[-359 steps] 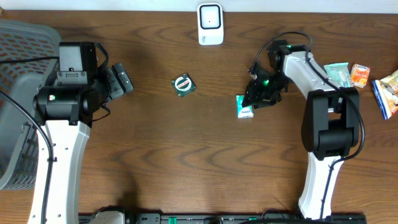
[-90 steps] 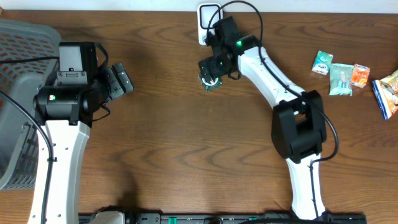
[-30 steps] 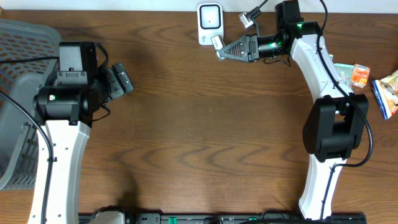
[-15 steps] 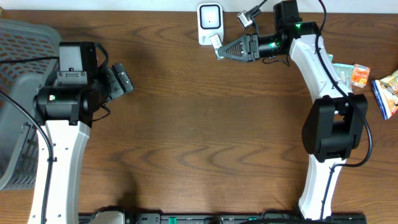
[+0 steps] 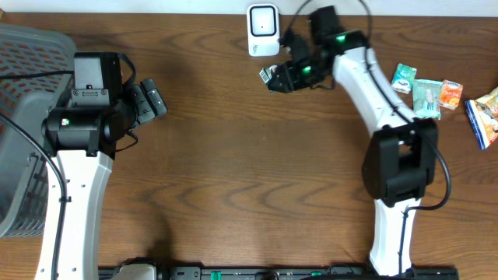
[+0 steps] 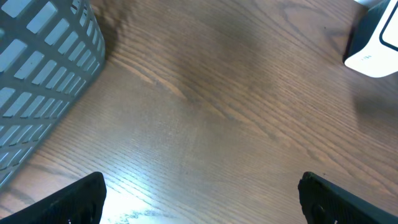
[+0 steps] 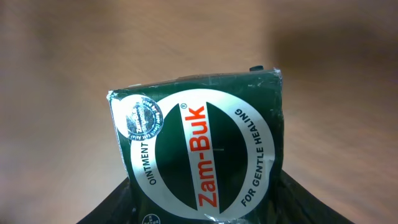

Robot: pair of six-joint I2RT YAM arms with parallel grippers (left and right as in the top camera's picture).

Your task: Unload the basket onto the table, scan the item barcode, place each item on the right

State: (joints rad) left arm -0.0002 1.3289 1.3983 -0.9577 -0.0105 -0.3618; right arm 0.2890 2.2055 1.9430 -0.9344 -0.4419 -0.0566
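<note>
"What is it all standing on?"

"A dark brown wooden counter (image 5: 233,179). The grain runs side to side, and there is a pale strip beyond the back edge."

"Start at the left, then. What's there?"

"One grey lattice basket (image 5: 23,117), cut off by the edge of the view. I cannot tell what it holds. Just beside it is one of the two white and black arms. The left fingers (image 5: 150,99) are spread wide over bare wood with nothing between them."

"And in the middle?"

"One white scanner (image 5: 263,31) stands upright at the back edge. Near it, a little to its right and toward the front, the right fingers (image 5: 286,75) are clamped on one dark green Zam-Buk box (image 7: 199,155), held up off the wood. From the wrist you see its printed face: red lettering on a white oval, ringed with 'ointment for gentle healing'."

"Further right?"

"Four small packets (image 5: 426,99) lie flat on the counter, well apart from the box. Two are teal and close together, one just beside them is orange, and a blue and yellow one at the edge is half out of view."
</note>
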